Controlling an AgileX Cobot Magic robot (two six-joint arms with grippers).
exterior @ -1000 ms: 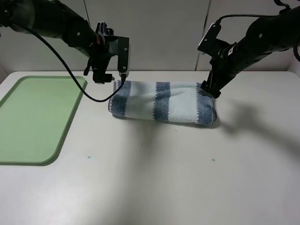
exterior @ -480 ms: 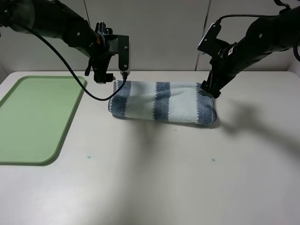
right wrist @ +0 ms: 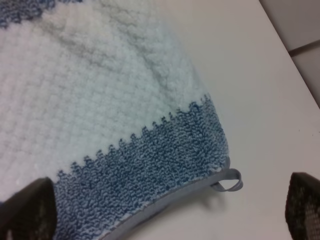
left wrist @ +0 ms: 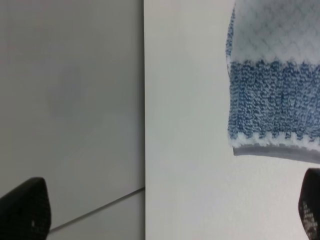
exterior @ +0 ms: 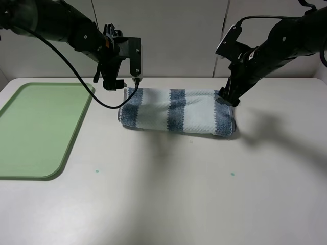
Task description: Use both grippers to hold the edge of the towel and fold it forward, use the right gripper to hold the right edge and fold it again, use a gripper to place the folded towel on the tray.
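The towel (exterior: pixel 176 111) lies on the matt off-white table (exterior: pixel 179 204), toward its back edge and apart from the tray (exterior: pixel 41 122), not on it. It is doubled into a soft oblong with a plump, rounded front edge. Its waffle weave shows broad pale mint-white bands crossed by dusty blue stripes, and in the right wrist view the line between blue and white runs in small zigzag teeth. A thin grey binding trims the end, and a small grey hanging loop (right wrist: pixel 227 181) curls from its corner onto the table. The tray is a flat, light green plastic rectangle with rounded corners and a low raised rim, lying on the left side of the table. The left gripper (exterior: pixel 122 81), a black two-fingered claw, hangs just above the towel's far left corner with its fingers spread wide and nothing between them; a black cable (exterior: pixel 92 97) loops below its arm. The right gripper (exterior: pixel 227 98) hovers above the towel's far right corner, its jaws also spread wide. The blue-striped end lies below the dark, blunt fingertips (right wrist: pixel 27 210), and no cloth is pinched. Two tiny teal specks (exterior: pixel 96 171) mark the bare tabletop nearer the camera.
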